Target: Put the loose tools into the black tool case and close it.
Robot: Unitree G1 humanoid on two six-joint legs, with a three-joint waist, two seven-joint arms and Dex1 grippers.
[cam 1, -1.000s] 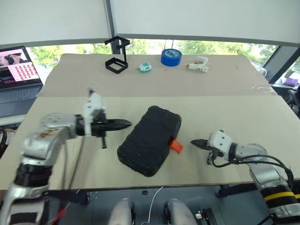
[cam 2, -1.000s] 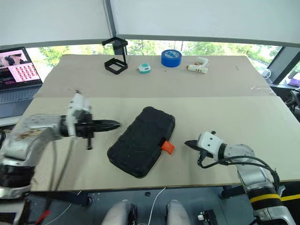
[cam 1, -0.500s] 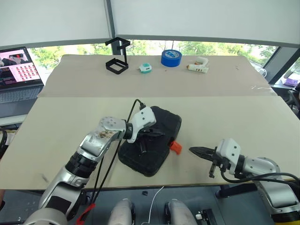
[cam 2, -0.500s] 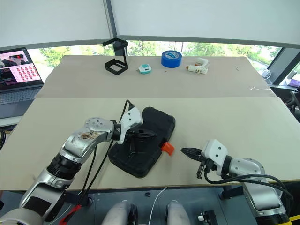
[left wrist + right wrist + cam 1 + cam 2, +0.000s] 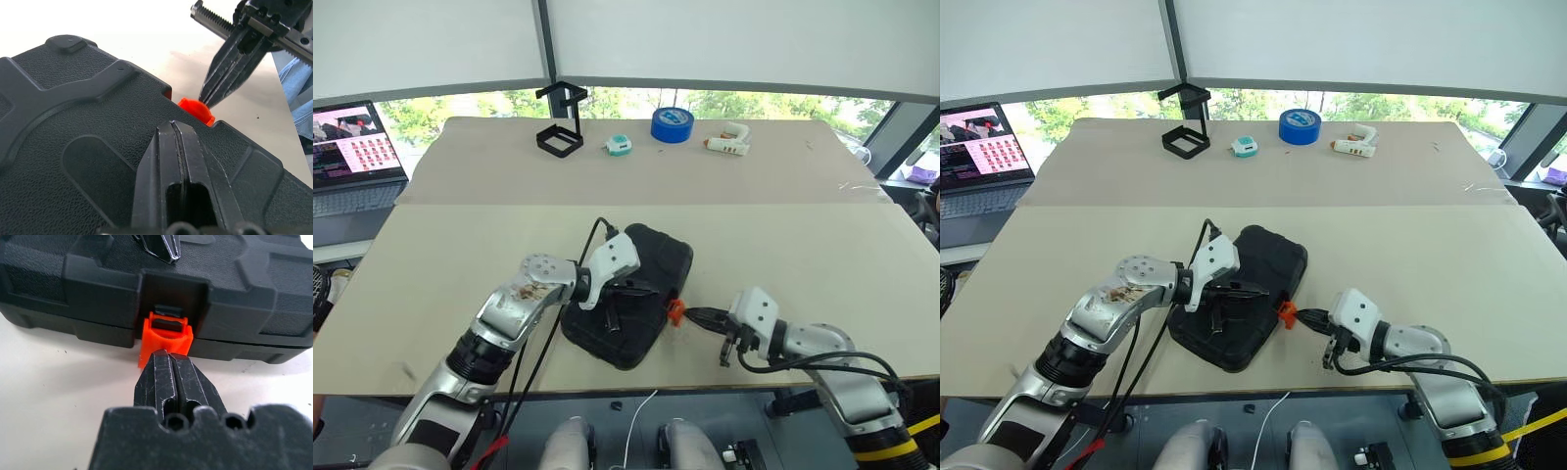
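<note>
Pressing down on the lid of the black textured plastic tool case (image 5: 628, 305), the left hand (image 5: 172, 128) has its fingers shut and holds nothing. The case lies closed near the front of the beige surface (image 5: 822, 250). The right hand (image 5: 172, 363), also shut and empty, has its tips at the small orange latch (image 5: 165, 337), which looks unseated. Risks: tips glancing off the latch; the push sliding the case sideways if the left hand's hold is light; latch staying unlatched.
</note>
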